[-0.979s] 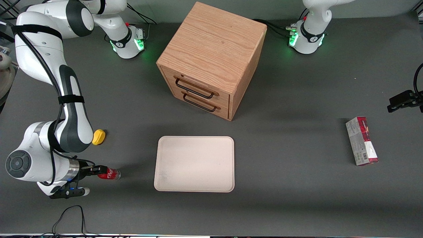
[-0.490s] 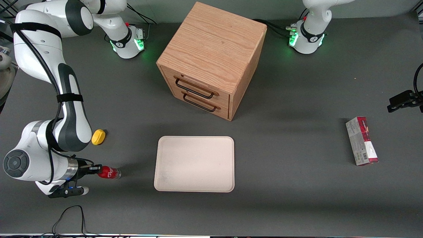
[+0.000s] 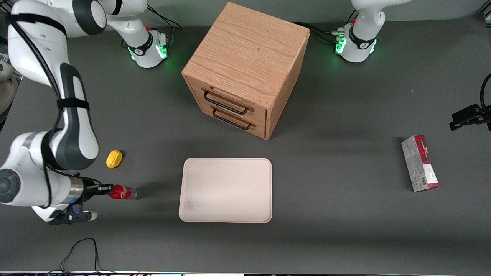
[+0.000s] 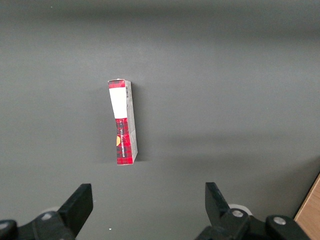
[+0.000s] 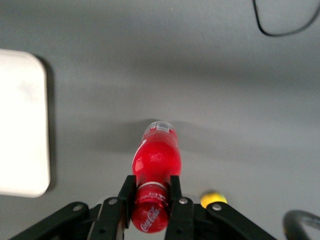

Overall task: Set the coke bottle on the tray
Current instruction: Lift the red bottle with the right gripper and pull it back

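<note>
My right gripper (image 3: 106, 188) (image 5: 150, 192) is shut on the cap end of the small red coke bottle (image 3: 122, 192) (image 5: 156, 157). The bottle lies level in the fingers, its clear base pointing toward the tray, and it hangs well above the table with its shadow off to the side. The cream-white tray (image 3: 225, 190) (image 5: 22, 125) lies flat on the grey table, about a bottle's length and more from the base of the bottle, toward the parked arm's end.
A yellow lemon-shaped thing (image 3: 114, 158) (image 5: 213, 199) lies on the table farther from the front camera than the bottle. A wooden two-drawer cabinet (image 3: 245, 69) stands past the tray. A red-and-grey carton (image 3: 419, 163) (image 4: 123, 122) lies toward the parked arm's end.
The gripper has risen with the coke bottle held in it, shifting slightly toward the working arm's end. The bottle's shadow has separated from it.
</note>
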Robot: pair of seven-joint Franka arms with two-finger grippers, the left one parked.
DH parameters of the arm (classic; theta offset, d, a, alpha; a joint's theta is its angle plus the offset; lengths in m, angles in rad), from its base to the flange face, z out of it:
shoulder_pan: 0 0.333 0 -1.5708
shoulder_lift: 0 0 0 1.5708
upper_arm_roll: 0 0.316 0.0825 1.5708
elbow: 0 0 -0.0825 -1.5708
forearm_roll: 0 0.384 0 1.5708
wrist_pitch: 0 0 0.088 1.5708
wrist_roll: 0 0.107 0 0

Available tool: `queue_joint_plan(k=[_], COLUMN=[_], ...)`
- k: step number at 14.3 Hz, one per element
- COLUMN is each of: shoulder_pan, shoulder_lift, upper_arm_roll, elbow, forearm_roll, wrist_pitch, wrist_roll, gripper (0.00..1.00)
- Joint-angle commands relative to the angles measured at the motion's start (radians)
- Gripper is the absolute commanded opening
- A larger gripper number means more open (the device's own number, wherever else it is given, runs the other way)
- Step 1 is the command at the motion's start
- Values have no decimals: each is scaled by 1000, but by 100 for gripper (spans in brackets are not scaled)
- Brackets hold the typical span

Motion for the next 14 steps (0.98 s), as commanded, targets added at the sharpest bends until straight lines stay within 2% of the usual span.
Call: queue_joint_plan(k=[1,3,6,10,14], shoulder_pan=[9,9,8,6,9], shoulder_lift=[-86,-142,-288,-516,-680], upper_arm_roll=[-6,-4,-4,-6,-6], elbow=[40,52,-37,-311,-507], forearm_roll=[-20,-20,-19,-26,-46], wrist_pitch=[-155,-237,-309,-233,-184], wrist_roll=[19,19,13,7,4], gripper=[0,0,0,0,0])
